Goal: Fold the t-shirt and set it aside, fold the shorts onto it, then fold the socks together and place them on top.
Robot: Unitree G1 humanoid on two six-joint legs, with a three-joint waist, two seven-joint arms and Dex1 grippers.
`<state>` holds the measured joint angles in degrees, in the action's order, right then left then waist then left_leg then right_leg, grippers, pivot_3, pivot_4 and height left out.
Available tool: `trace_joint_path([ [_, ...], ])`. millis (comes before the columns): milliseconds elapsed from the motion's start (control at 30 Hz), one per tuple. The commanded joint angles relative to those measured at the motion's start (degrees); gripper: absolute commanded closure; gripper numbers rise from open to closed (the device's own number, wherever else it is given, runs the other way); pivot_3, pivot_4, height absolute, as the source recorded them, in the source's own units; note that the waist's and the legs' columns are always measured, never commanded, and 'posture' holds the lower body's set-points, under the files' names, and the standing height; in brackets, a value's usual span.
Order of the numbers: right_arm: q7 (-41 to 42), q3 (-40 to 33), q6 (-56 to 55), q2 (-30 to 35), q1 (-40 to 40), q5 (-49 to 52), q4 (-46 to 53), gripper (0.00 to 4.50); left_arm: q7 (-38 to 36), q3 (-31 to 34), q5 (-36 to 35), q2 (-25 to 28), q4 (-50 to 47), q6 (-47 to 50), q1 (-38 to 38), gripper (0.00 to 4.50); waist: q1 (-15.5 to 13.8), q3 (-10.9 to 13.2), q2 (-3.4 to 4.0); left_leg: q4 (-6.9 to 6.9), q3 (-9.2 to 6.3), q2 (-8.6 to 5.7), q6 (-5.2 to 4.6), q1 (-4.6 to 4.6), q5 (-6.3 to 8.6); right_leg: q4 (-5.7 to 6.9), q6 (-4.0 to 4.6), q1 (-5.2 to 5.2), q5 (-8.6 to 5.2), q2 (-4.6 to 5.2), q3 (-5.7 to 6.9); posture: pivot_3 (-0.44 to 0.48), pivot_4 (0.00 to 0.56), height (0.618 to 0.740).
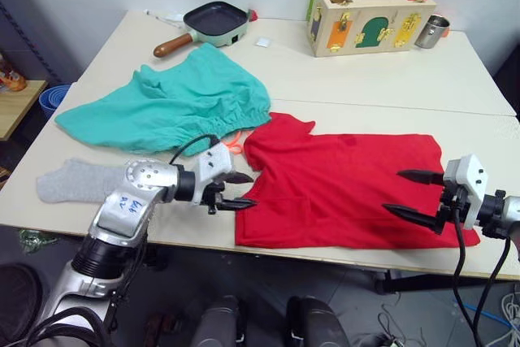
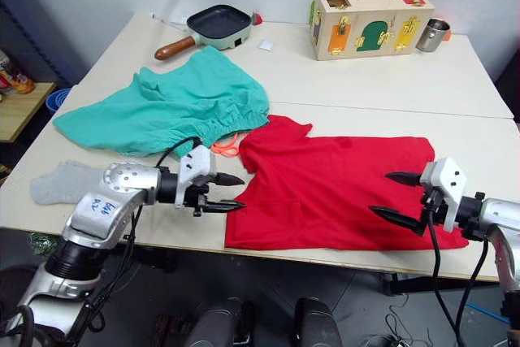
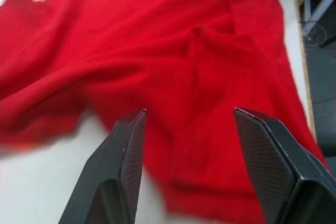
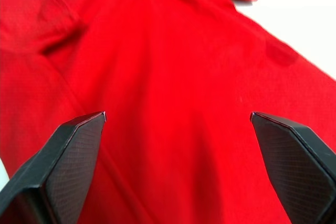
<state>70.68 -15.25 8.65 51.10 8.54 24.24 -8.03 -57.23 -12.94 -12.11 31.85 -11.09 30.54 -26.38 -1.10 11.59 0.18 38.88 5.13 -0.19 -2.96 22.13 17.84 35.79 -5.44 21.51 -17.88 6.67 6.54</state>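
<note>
Left gripper (image 1: 245, 189) agape at t-shirt's left edge | right gripper (image 1: 413, 195) agape over its right end | t-shirt (image 1: 341, 180) flat, centre-right | shorts (image 1: 175, 103) upper left | socks (image 1: 75, 180) far left

The left arm comes into the head view from the lower left corner and bends toward the centre of the frame. Its silver wrist lies almost horizontal. The left gripper (image 1: 242, 189) is at the left centre of the frame, pointing to the right, and its two black fingers (image 3: 119, 167) are spread apart with a clear gap between them. The right arm enters from the right edge. The right gripper (image 1: 414, 194) is at the lower right, pointing to the left, its fingers (image 4: 58, 167) spread wide.
</note>
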Motion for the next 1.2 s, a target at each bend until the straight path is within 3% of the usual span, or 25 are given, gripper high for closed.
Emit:
trace_joint_path([
  [33, 2.2, 0.5, -0.5, 1.2, 1.3, 0.4, 0.0, 0.00, 4.7, 0.0, 1.3, -1.4, -2.0, 0.8, 0.9, 1.73, -0.1, 0.0, -0.01, 0.02, -0.01, 0.02, 0.00, 0.02, 0.00, 0.04, 0.00, 0.01, 0.00, -0.01, 0.02, 0.000, 0.150, 0.740],
  [233, -0.2, 1.5, -2.1, 0.9, 4.5, -3.3, -4.1, 0.00, 6.3, -1.3, 0.7, -1.7, -5.0, 3.7, 1.7, 1.73, -0.3, 0.0, -0.01, 0.09, 0.00, 0.02, -0.02, 0.02, 0.01, -0.04, 0.00, 0.00, 0.00, 0.03, -0.02, 0.000, 0.150, 0.740],
  [333, -2.1, 2.7, -4.0, 1.3, 7.6, -6.9, -10.2, 0.00, 5.6, -2.3, 2.7, -0.2, -5.0, -0.8, 1.6, 1.73, -0.2, 0.0, -0.01, 0.09, -0.01, 0.01, -0.02, 0.02, 0.01, -0.14, 0.00, 0.00, 0.00, 0.04, -0.01, 0.000, 0.150, 0.740],
  [567, -2.4, 4.6, -5.6, 0.4, 17.9, -8.9, -21.6, 0.00, 2.9, 4.0, -0.6, 1.6, -1.1, -8.9, 1.1, 1.73, 0.4, 0.0, 0.02, 0.11, 0.06, 0.02, -0.01, 0.01, 0.01, -0.14, 0.02, 0.03, -0.01, 0.04, -0.03, 0.000, 0.150, 0.740],
  [733, -2.1, 7.7, -2.9, 0.6, 26.2, -11.5, -29.9, 0.00, 6.6, 7.5, 0.6, 2.9, 5.6, -4.3, -2.1, 1.73, 1.0, 0.0, 0.02, 0.10, 0.04, 0.02, 0.00, 0.00, 0.00, -0.09, 0.02, 0.03, -0.01, 0.02, 0.01, 0.000, 0.150, 0.740],
  [933, -6.0, 10.3, -8.6, -0.6, 36.4, -16.7, -43.2, 0.00, 12.8, 13.7, -5.3, -1.2, 11.1, 9.1, -8.4, 0.02, 1.1, 0.0, 0.01, 0.11, 0.05, -0.02, -0.04, 0.11, -0.02, 0.07, 0.00, 0.04, 0.00, 0.05, 0.06, 0.000, 0.150, 0.740],
  [1067, -10.0, 12.0, -8.7, -1.0, 43.4, -20.6, -53.4, 0.00, 12.8, 13.5, -5.4, -2.2, 13.6, 9.8, -11.0, 0.02, 1.2, 0.0, 0.01, 0.06, 0.03, -0.01, -0.01, 0.09, -0.02, 0.06, 0.00, 0.05, 0.00, 0.01, 0.08, 0.000, 0.150, 0.740],
  [1200, -16.7, 12.9, -7.6, -2.9, 50.5, -23.9, -61.3, 0.00, 14.2, 10.8, -1.7, -3.8, 22.2, 5.4, -17.1, 0.02, 1.3, 0.0, 0.01, 0.04, 0.05, 0.01, 0.03, 0.11, -0.02, 0.04, 0.00, 0.06, 0.00, -0.04, 0.09, 0.000, 0.150, 0.740],
])
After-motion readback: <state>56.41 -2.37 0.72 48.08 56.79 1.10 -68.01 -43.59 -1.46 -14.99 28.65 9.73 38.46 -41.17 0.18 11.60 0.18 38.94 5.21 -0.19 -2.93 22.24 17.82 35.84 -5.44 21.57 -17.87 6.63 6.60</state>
